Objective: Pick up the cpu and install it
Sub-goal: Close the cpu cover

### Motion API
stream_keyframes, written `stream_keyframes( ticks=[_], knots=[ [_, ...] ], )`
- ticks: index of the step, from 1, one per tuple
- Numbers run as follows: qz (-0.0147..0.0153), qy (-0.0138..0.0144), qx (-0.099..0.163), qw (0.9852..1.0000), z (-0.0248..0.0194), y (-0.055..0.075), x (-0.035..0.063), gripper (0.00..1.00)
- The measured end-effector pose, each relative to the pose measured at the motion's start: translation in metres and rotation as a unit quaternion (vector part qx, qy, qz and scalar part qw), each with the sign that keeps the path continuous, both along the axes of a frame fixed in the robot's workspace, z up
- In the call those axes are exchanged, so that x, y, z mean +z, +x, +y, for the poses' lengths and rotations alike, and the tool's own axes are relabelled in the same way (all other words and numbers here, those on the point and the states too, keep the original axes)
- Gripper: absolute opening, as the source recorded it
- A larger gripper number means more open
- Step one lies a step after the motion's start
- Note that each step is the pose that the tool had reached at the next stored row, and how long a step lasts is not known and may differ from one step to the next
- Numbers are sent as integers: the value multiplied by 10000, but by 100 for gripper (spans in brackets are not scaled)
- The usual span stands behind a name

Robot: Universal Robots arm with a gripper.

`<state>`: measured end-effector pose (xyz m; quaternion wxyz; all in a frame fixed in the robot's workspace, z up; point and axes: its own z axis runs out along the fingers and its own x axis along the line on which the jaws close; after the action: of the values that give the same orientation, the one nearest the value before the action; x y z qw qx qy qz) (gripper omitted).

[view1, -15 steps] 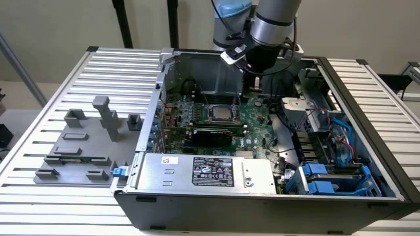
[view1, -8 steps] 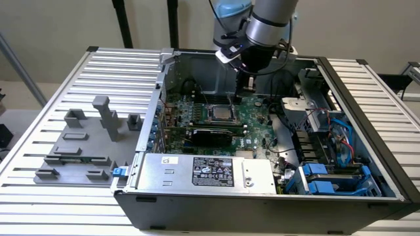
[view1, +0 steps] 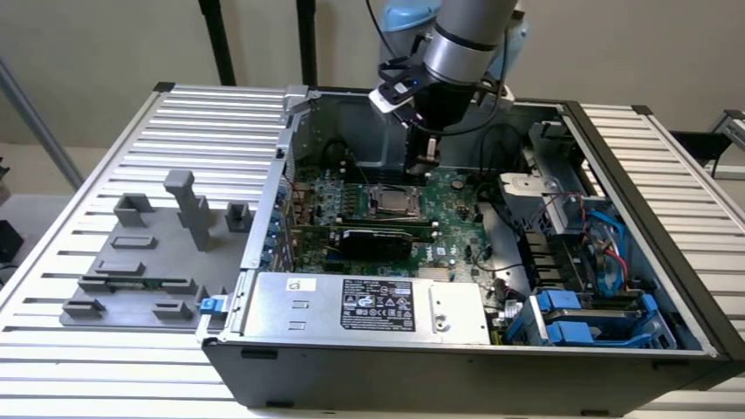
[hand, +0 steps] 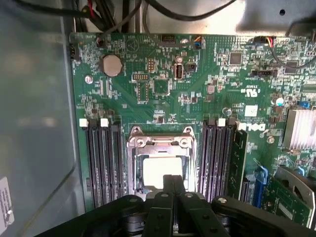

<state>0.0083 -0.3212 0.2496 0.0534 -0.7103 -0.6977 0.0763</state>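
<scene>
The gripper point(hand: 173, 183) hangs inside an open computer case point(view1: 349, 371), directly over the processor socket point(hand: 159, 143). Judging by how things lie, the step in hand is seating the cpu, and it looks close to done. To do it well, I judge the arm should travel straight up and down over the socket with no sideways drag. The chip has to lie flat and square in its frame, and the contacts under it are probably delicate. Any press should be light and centred.

The jaws are fully closed, pad against pad, with nothing gripped between them. Their tips sit well above the cpu point(hand: 153, 170); they do not touch it.

The cpu, a bright silver-white square, lies inside the socket's metal frame and appears level. Black memory slots point(hand: 101, 158) flank the socket on both sides, and the green motherboard point(hand: 163, 89) spreads around them. In the exterior view, a silver power supply point(view1: 361, 305) sits at the near edge of the case. The case rests on a ribbed metal bench point(view1: 128, 367), and a grey parts holder point(view1: 146, 262) stands on the exterior view's left.
</scene>
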Motion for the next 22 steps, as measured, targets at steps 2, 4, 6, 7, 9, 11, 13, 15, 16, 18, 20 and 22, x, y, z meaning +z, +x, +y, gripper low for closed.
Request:
stream_keyframes(
  ticks=[2, 4, 6, 7, 9, 11, 13, 15, 16, 18, 20, 22],
  knots=[
    [26, 0, 10, 10000, 0, -48, -13, 11],
    [47, 0, 18, 10000, 0, -101, -27, 11],
    [65, -1, 23, 10000, 0, -162, -43, 11],
    [73, -1, 25, 10000, 0, -194, -51, 11],
    [89, 0, 29, 10000, 0, -261, -70, 11],
    [102, 0, 34, 9999, 0, -328, -90, 11],
    [110, 0, 37, 9999, 0, -395, -119, 11],
    [111, 0, 38, 9999, 0, -437, -154, 11],
    [110, 0, 38, 9999, 0, -454, -174, 11],
    [111, 0, 38, 9999, 0, -466, -210, 11],
    [110, 0, 39, 9999, 0, -465, -247, 11],
    [110, 0, 39, 9999, 1, -465, -283, 11]
  ],
)
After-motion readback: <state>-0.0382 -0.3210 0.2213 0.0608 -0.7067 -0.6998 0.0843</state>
